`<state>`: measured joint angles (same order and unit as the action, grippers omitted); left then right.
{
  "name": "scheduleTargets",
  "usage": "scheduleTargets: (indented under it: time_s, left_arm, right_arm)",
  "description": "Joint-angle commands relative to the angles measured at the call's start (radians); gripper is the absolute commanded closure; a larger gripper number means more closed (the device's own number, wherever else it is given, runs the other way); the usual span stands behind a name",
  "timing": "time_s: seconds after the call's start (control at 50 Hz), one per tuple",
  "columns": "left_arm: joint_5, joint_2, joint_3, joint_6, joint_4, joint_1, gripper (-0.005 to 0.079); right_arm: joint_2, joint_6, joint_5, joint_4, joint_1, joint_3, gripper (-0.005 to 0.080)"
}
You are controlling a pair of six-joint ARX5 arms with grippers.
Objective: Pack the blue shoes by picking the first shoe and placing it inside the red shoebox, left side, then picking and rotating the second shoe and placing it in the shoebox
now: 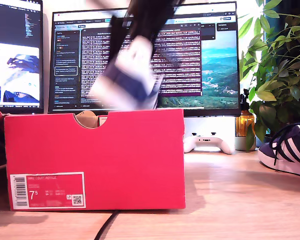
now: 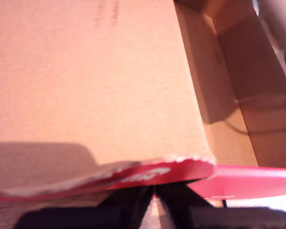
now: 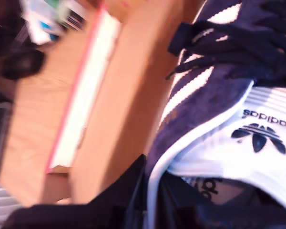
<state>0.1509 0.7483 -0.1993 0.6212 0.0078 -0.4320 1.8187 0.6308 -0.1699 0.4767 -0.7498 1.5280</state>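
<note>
My second tool [image 3: 150,200] is clenched on a blue shoe's [image 3: 214,105] heel collar, w/ the red shoebox [image 1: 95,160] right below it. My first tool [image 2: 155,193] is pinched shut on the box's flap edge. Other shoe [image 1: 287,147] sits on desk [image 1: 230,200], well apart.

Strong daylight is washing the wall pale behind the plant [image 1: 277,65] in the exterior view, and the red shoebox [image 1: 95,160] is casting a soft shadow on the surface [image 1: 240,200]. The raised shoe [image 1: 127,77] is smearing with motion blur. Both wrist views are looking soft and warm-tinted.
</note>
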Motion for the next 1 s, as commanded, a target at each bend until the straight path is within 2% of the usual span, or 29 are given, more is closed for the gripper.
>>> scheduleTargets:
  time_s: [0.0, 0.3, 0.54, 0.78, 0.88, 0.98]
  left_arm:
    - [-0.002, 0.0, -0.005, 0.0, 0.008, -0.003, 0.0762]
    - [-0.002, 0.0, -0.005, 0.0, 0.008, -0.003, 0.0762]
    - [-0.002, 0.0, -0.005, 0.0, 0.008, -0.003, 0.0762]
    - [-0.002, 0.0, -0.005, 0.0, 0.008, -0.003, 0.0762]
    - [-0.002, 0.0, -0.005, 0.0, 0.008, -0.003, 0.0762]
    - [-0.002, 0.0, -0.005, 0.0, 0.008, -0.003, 0.0762]
  right_arm:
    - [0.005, 0.011, 0.001, -0.051, -0.025, 0.027, 0.0765]
    - [0.091, 0.089, 0.047, -0.143, -0.055, 0.027, 0.0765]
    - [0.14, 0.109, 0.096, -0.167, -0.076, 0.027, 0.0765]
    - [0.17, 0.138, 0.103, -0.174, -0.088, 0.027, 0.0763]
    - [0.17, 0.137, 0.103, -0.177, -0.088, 0.027, 0.068]
    - [0.17, 0.139, 0.103, -0.182, -0.088, 0.027, 0.0501]
